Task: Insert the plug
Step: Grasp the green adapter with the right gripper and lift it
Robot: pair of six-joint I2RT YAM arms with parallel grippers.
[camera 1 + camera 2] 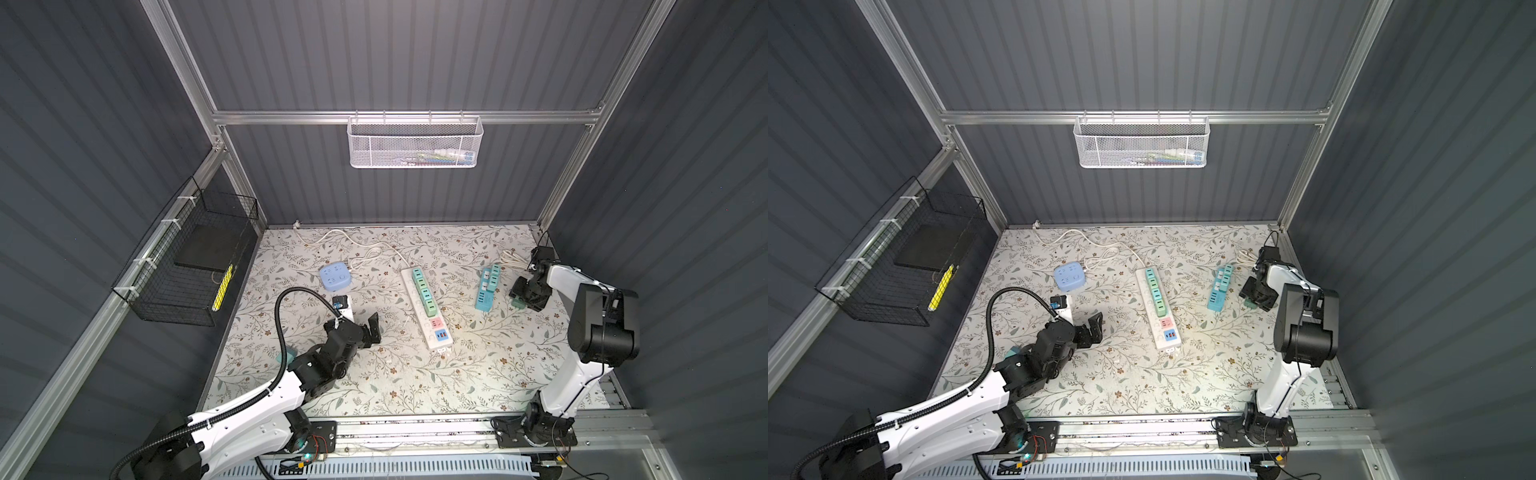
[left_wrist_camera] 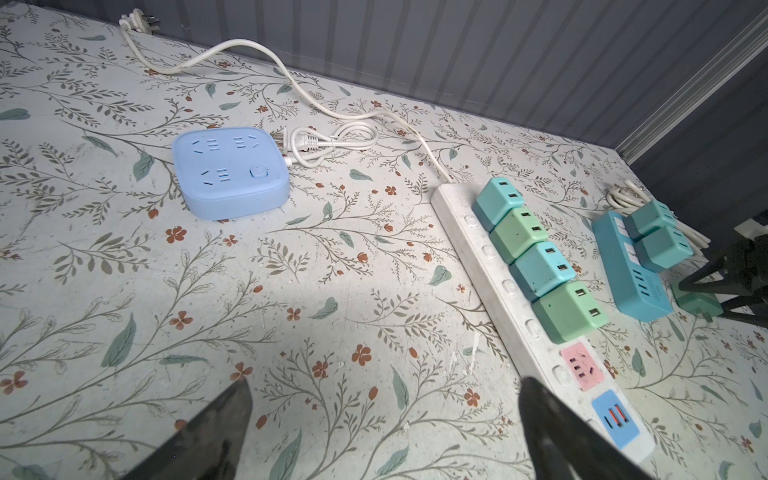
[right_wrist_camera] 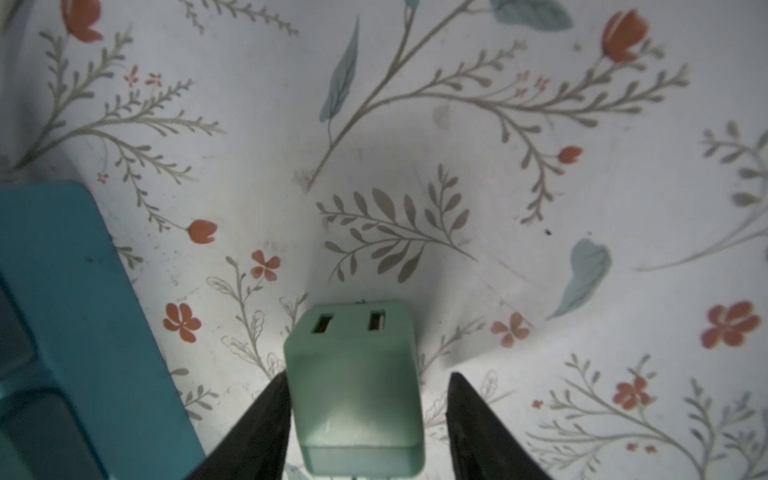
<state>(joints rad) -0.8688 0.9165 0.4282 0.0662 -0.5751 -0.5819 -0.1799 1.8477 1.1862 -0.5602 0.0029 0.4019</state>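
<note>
Fingers of the left gripper are standing wide apart and holding nothing, hanging above the flowered table just beside the near end of the white power strip. That strip is lying lengthwise away from the robot, carrying four plugs in a row, with a pink socket sitting free toward its near end. Farther left, a blue socket box is resting flat with a looped cord beside it.

On the right side, the right gripper is reaching down around the green plug, which is lying on the table just beside the teal power strip. One finger is touching the plug's side while the other is standing clear of it, so the jaws are partly closed and not yet gripping. Two plugs are sitting in the teal strip's far half. At the back wall a white basket is hanging from the rail.
</note>
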